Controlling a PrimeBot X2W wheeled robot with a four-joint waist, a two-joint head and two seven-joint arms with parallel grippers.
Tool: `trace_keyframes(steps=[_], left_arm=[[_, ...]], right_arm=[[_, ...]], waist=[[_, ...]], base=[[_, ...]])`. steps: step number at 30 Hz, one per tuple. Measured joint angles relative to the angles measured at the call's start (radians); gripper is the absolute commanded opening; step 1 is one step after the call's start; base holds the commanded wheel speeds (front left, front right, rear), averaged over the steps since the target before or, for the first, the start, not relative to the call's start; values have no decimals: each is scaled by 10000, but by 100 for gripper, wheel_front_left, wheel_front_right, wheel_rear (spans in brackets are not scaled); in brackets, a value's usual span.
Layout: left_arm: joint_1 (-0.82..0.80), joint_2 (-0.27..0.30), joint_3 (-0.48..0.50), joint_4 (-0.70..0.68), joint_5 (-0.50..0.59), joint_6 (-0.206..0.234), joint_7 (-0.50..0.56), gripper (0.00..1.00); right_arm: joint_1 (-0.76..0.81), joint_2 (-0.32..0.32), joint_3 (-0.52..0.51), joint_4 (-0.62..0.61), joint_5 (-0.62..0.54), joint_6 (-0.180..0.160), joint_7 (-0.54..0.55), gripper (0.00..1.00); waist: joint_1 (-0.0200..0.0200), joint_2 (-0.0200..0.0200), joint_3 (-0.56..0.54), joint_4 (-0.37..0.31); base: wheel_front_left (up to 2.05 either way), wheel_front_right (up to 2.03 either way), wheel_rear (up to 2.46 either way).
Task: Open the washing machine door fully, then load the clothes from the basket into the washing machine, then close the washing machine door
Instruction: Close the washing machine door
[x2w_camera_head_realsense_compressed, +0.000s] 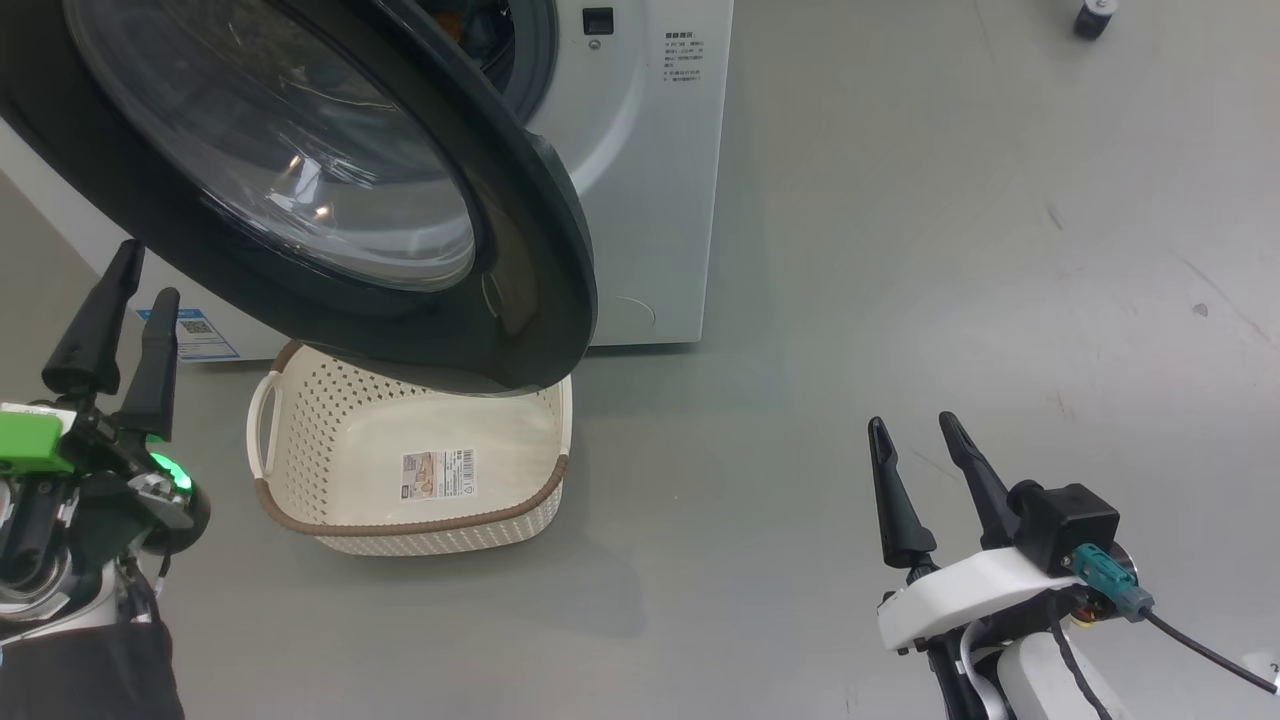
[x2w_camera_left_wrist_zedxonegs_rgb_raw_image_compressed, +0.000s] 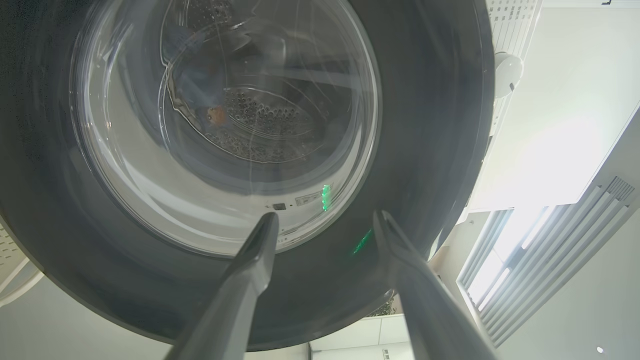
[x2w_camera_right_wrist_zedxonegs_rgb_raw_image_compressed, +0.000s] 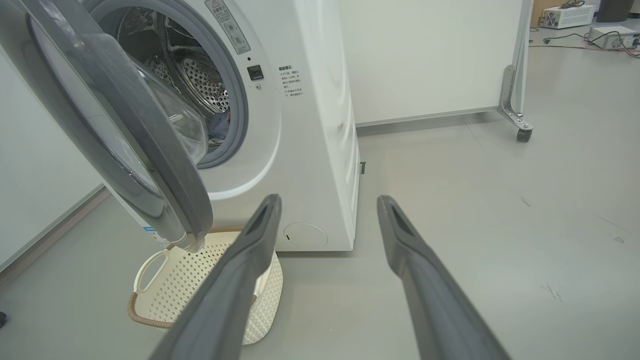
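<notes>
The washing machine door (x2w_camera_head_realsense_compressed: 540, 250), black-rimmed with a glass bowl, stands partly open on the white washing machine (x2w_camera_head_realsense_compressed: 650, 200) and hangs over the basket (x2w_camera_head_realsense_compressed: 330, 430). The cream basket sits on the floor with its inside bare, a barcode sticker on its base. A bit of blue clothes (x2w_camera_right_wrist_zedxonegs_rgb_raw_image_compressed: 218, 125) lies in the steel drum, and shows through the glass (x2w_camera_left_wrist_zedxonegs_rgb_raw_image_compressed: 200, 85). My left gripper (x2w_camera_head_realsense_compressed: 145, 275) is open at the door's left, its fingers (x2w_camera_left_wrist_zedxonegs_rgb_raw_image_compressed: 260, 250) pointing at the door's outer face (x2w_camera_left_wrist_zedxonegs_rgb_raw_image_compressed: 425, 125) with nothing between them. My right gripper (x2w_camera_head_realsense_compressed: 913, 425) is open over bare floor, right of the basket (x2w_camera_right_wrist_zedxonegs_rgb_raw_image_compressed: 200, 280).
A blue label (x2w_camera_head_realsense_compressed: 200, 330) marks the machine's lower front corner. A white panel on casters (x2w_camera_right_wrist_zedxonegs_rgb_raw_image_compressed: 523, 134) stands behind and right of the machine. Grey floor stretches to the right, with boxes and cables at the far corner (x2w_camera_right_wrist_zedxonegs_rgb_raw_image_compressed: 570, 15). A dark wheel (x2w_camera_head_realsense_compressed: 1093, 18) sits at top right.
</notes>
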Motion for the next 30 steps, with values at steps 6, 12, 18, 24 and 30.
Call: trace_keyframes(steps=[6, 12, 18, 24, 30], left_arm=[[349, 0, 59, -408, 314, -8, -587, 100], [682, 0, 249, -1120, 1342, -8, -1613, 100], [1050, 244, -56, -2042, 2748, -10, -2452, 100], [1400, 694, -376, -2874, 4102, -10, -3557, 100], [1899, 1333, -1154, -3369, 5705, -40, -4391, 100]], right_arm=[[70, 12, 4, -71, 0, 23, 0, 100], [71, 15, 2, -171, -2, 27, 0, 100], [72, 15, -29, -255, -6, 27, 0, 100], [72, 19, -44, -320, -6, 27, 0, 100], [72, 19, -48, -395, -6, 29, -2, 100]], waist=[[0, 0, 5, 25], [0, 0, 39, 11], [0, 0, 74, -36], [0, 0, 82, -95], [0, 0, 87, -135]], base=[[0, 0, 0], [0, 0, 0], [0, 0, 0], [0, 0, 0], [0, 0, 0]])
